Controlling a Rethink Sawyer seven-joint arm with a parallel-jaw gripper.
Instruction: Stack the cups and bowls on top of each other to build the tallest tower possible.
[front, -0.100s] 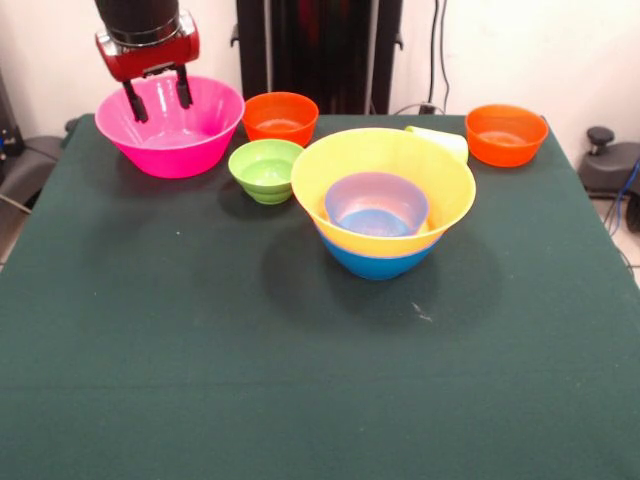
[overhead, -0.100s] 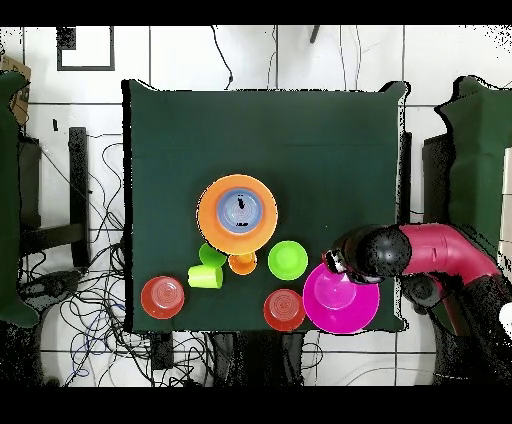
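My gripper (front, -0.100s: 158, 97) hangs open over the back of the large pink bowl (front, -0.100s: 170, 125), its fingers apart and nothing between them; the overhead view shows the gripper (overhead, -0.100s: 340, 262) at the pink bowl's (overhead, -0.100s: 341, 297) rim. The tower (front, -0.100s: 383, 190) stands mid-table: a blue bowl lowest, a yellow-orange bowl in it, and a small blue bowl inside. Between them sit a small green bowl (front, -0.100s: 265, 170) and an orange bowl (front, -0.100s: 281, 117). Another orange bowl (front, -0.100s: 506, 133) sits far right. A lime-yellow cup (front, -0.100s: 440, 140) lies behind the tower. From above, a green cup (overhead, -0.100s: 211, 255) and an orange cup (overhead, -0.100s: 242, 263) show beside the tower (overhead, -0.100s: 237, 212).
The dark green table cloth (front, -0.100s: 200, 380) spreads wide in front of the bowls. A black stand rises behind the table's far edge. Cables and chair parts lie on the floor around the table (overhead, -0.100s: 150, 150).
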